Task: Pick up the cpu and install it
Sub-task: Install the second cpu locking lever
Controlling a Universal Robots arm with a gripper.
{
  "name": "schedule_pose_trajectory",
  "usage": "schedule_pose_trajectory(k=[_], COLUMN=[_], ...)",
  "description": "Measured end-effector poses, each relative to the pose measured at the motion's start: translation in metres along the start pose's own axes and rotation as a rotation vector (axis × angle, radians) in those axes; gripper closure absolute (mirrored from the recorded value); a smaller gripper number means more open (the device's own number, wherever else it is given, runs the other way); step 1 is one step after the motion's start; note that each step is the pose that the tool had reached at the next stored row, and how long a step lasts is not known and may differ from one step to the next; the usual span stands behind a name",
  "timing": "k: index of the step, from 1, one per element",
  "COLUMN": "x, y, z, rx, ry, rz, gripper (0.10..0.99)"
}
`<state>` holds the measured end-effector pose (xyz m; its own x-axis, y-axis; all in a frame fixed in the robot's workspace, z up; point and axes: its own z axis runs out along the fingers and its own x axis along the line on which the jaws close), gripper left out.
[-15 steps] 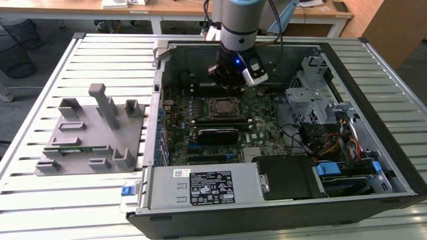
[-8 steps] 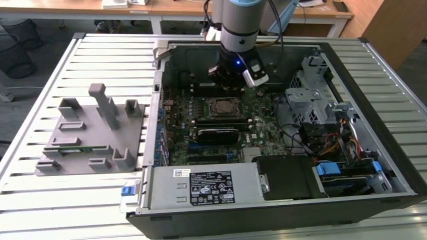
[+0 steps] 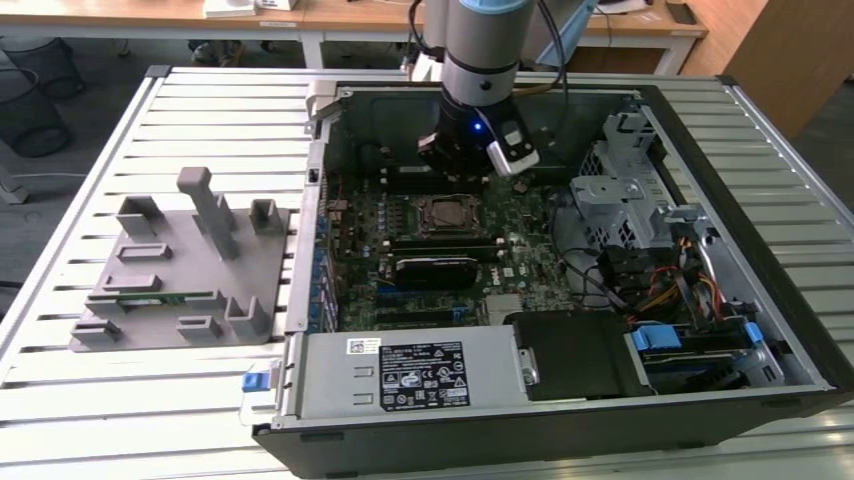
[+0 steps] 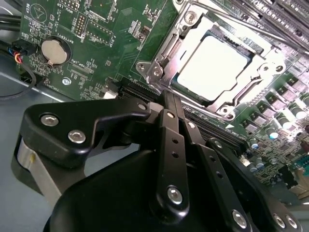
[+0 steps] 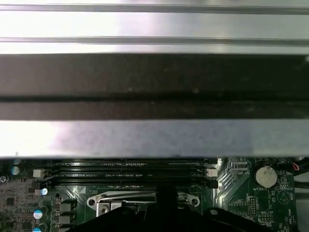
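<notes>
Cpu (image 4: 213,67) lies flat in its socket on the motherboard (image 4: 101,29), and in the second wrist view it sits just beyond my gripper (image 4: 169,104), past the tips and a little to one side, with a dark slot running between us. In the exterior view the same chip (image 3: 442,213) lies directly under my wrist, towards the far side of the computer case (image 3: 534,420), so I hang above and slightly behind it.

It is square, so there is no long axis to speak of; its edges run skewed to my finger line in the second wrist view. Its top is a smooth, bright metal plate, glaring almost white, framed by a thin dark rim and the silvery steel socket frame (image 4: 164,60), whose retaining bracket looks to be swung open, though the glare makes me unsure.

My fingers (image 4: 170,125), matt black linked bars with bright screws, are drawn close together with nothing between them; I hold nothing.

On the exterior view's left a grey moulded fixture (image 3: 180,270) stands on the ribbed table, well apart from the case.
</notes>
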<state>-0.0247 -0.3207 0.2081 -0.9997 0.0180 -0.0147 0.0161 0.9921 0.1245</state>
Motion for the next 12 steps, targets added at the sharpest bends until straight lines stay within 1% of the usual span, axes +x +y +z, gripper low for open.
schedule_pose_trajectory(k=[4, 12], x=[-0.0007, -0.0016], y=[-0.0023, -0.0092], z=[-0.0003, -0.0011], rx=[0.000, 0.000], ry=[0.0000, 0.0000], rz=[0.000, 0.000], gripper=[0.973, 0.973])
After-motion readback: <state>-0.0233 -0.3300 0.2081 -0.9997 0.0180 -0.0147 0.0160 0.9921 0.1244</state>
